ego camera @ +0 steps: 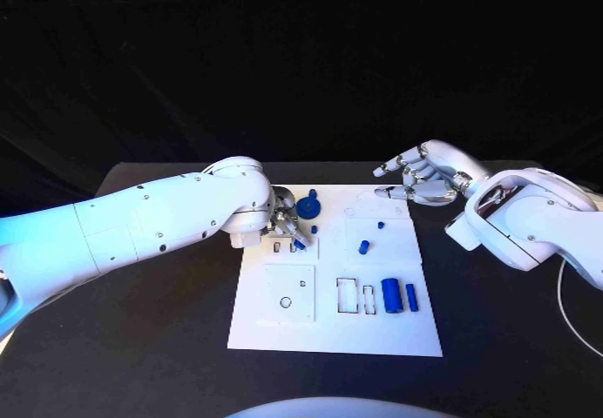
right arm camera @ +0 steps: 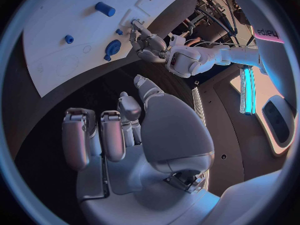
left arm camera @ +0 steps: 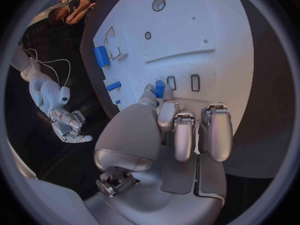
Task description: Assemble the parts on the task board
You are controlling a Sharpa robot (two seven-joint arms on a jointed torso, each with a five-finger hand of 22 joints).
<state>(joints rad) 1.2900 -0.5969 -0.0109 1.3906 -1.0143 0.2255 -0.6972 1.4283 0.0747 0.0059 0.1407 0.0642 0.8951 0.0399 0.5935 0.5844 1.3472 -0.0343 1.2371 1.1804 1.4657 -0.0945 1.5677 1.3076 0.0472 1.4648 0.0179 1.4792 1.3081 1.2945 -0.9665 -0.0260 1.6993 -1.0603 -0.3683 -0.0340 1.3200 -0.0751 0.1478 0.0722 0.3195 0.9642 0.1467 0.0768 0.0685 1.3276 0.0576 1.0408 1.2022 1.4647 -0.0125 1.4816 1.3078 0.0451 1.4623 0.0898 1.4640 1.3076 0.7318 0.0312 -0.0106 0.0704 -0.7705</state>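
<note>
The left hand (ego camera: pixel 281 219) is seen over the far left part of the white task board (ego camera: pixel 335 340), its fingers bent down toward the plate; in the left wrist view a small blue piece (left arm camera: pixel 160 88) is seen right at its fingertips (left arm camera: pixel 150 91), apparently pinched there, beside two small dark-outlined slots (left arm camera: pixel 183 82), though the contact itself is partly hidden by the fingers. In the head view the same spot can also be seen, but what lies under the palm cannot be made out. The right hand (ego camera: pixel 418 179) is held above the table (ego camera: pixel 151 366) just past the board's far right corner, its fingers loosely apart and curved, with nothing gripped in them. Across the board, a round dark blue part with a stub (ego camera: pixel 309 206) lies just beside the left hand, a small blue peg (ego camera: pixel 364 246) stands near the middle, a tiny blue piece (ego camera: pixel 376 224) lies a little beyond it, and a thick blue cylinder (ego camera: pixel 392 295) with a thinner blue bar (ego camera: pixel 411 297) touching or just beside it lies near the right edge, next to rectangular outlines (ego camera: pixel 348 296). A raised white plate with a small oval hole (ego camera: pixel 290 295) is seen on the left half. A thin white cable (ego camera: pixel 576 313) is cut off at the picture's right side. No writing can be read on the board; some pink lettering (right arm camera: pixel 267 33) in the right wrist view is too bent to be read with confidence.
</note>
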